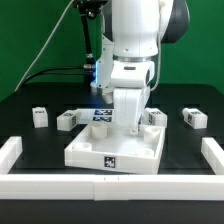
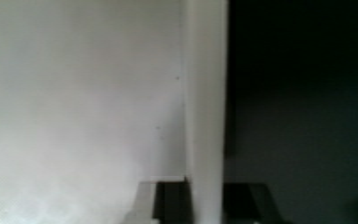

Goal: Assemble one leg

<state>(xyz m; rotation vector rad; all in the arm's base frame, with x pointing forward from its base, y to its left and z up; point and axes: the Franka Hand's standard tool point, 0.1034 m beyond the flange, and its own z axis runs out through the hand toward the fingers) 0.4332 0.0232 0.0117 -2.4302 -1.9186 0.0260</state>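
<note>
The large white square top lies in the middle of the black table. My gripper is down on its far part. In the wrist view the gripper straddles a thin upright white wall of the top, and a dark finger lies flush against each side of that wall. Four small white legs with tags lie loose on the table. Two lie at the exterior view's left and two at its right. None is in the gripper.
The marker board lies behind the top, partly hidden by the arm. White rails stand at the left, right and front of the work area. A green wall and cables are behind.
</note>
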